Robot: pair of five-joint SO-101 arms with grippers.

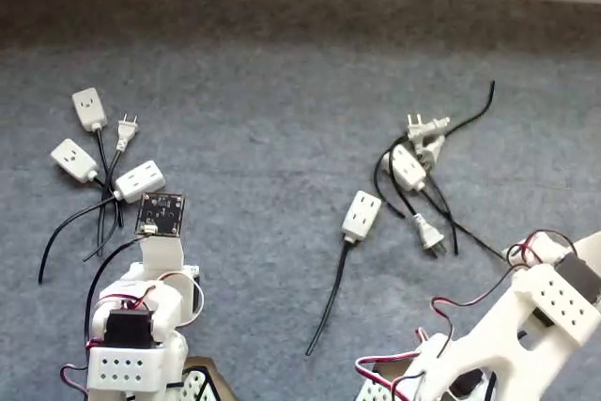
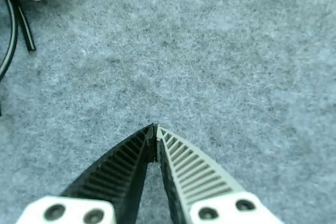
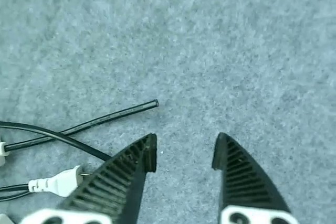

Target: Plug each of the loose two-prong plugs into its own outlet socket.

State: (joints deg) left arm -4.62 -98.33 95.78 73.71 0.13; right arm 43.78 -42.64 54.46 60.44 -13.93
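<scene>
Entry: left arm parked, right arm moving, no plug seated yet.

Landmark: the lone socket (image 1: 362, 214), mid-mat, its cable trailing straight back toward the arm bases.

- Left gripper (image 2: 156, 132): claw pressed together, tips touching, nothing between them. It hovers over bare grey mat (image 1: 263, 91), well off to the left-arm side of the lone socket. I read this as a rest pose, not a grasp.
- Right gripper (image 3: 185, 151): claw spread apart and empty, low over the mat on the right-arm side of the lone socket. My guess is it is held open ready for a pick, since a plug and cable ends lie just beside it.
- Near plug (image 1: 429, 232): lies flat, just beside the lone socket on the right-arm side, prongs free. It looks like the easiest first pick.
- Tangle (image 1: 407, 166): beyond the near plug, farther from the bases than the lone socket. It holds one socket and what look like two plugs, with black cables crossed over each other. I cannot tell whether any prongs are seated there.
- Far plug (image 1: 125, 129): well apart from the lone socket on the left-arm side, lying among three sockets, the closest being the angled socket (image 1: 140, 179). It sits there unplugged.

Risk, as I judge it: the crossed cables could drag neighbouring pieces when one is lifted.
</scene>
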